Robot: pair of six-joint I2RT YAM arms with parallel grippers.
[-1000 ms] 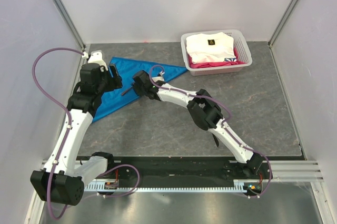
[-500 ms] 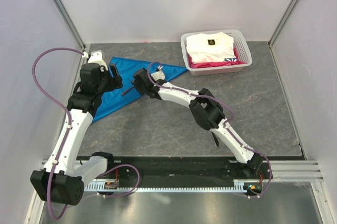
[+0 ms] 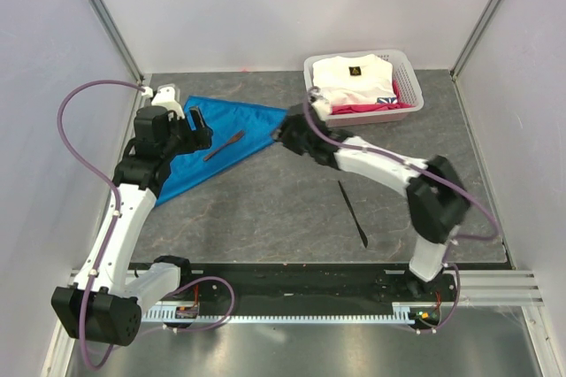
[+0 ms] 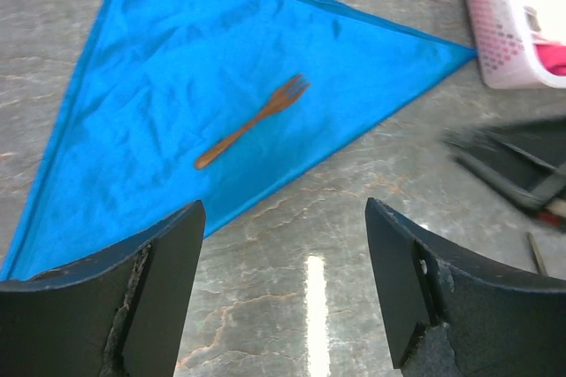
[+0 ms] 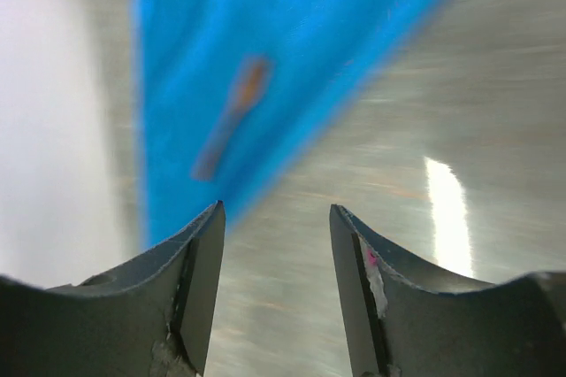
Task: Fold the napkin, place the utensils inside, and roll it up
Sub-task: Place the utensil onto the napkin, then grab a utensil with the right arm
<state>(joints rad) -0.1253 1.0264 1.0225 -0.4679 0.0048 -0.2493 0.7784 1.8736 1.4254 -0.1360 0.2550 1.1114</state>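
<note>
Now, knife (image 3: 352,211): it lies bare on the desk (image 3: 265,209), nearest you and well apart from the napkin. I judge it the piece left to fetch. Grip it across the handle, low and square, so the thin blade doesn't skid on the smooth top.
Right hand (image 5: 276,218): fingers partly apart, holding nothing, just beside the napkin's right corner. It is the arm closer to the knife, so use it. Its own view is blurred, so line up from the top view before you descend.
Left hand (image 4: 283,218): fingers wide, empty, over the napkin's left part. Keep it off the cloth, or pin a corner lightly if the cloth wants to drag.
Napkin (image 4: 177,67): folded to a triangle, flat on the far-left part of the desk, long edge toward you.
Fork (image 4: 256,120): brown, lying on the napkin near its middle, tines toward the right. Lay the knife beside it and parallel, both wholly inside the cloth's edges, before you roll.
Basket (image 3: 371,116): far right, with white and pink clothes (image 3: 354,76) in it. It is no part of this job, so steer round it.
Writing: a small dark mark on the white piece and a tiny patterned tab, both too small to read; nothing else legible.
</note>
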